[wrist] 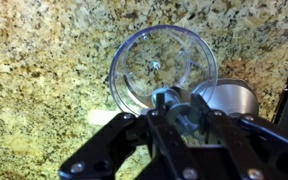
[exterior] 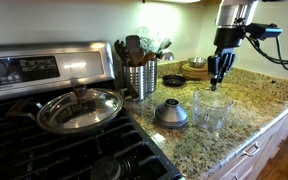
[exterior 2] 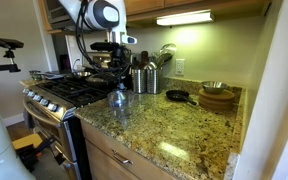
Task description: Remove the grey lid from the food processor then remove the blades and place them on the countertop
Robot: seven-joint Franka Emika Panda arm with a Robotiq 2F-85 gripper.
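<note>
The clear food processor bowl (exterior: 212, 108) stands open on the speckled granite countertop (exterior: 254, 95). In the wrist view the bowl (wrist: 134, 75) lies just below and ahead of my gripper. The grey lid (exterior: 171, 114) sits on the countertop beside the bowl, nearer the stove, and shows in the wrist view (wrist: 236, 97). My gripper (exterior: 218, 78) hangs above the bowl. It is shut on the grey blades spindle (wrist: 170, 104), held clear above the bowl's rim. In an exterior view the gripper (exterior 2: 118, 68) is above the bowl (exterior 2: 118, 98).
A ribbed steel utensil holder (exterior: 139, 78) stands behind the lid. A glass pan lid (exterior: 79, 108) lies on the black stove (exterior: 44, 140). A small black pan (exterior: 173, 80) and round wooden boards (exterior: 195, 69) sit at the back. Countertop (exterior 2: 184, 135) extends toward the wall.
</note>
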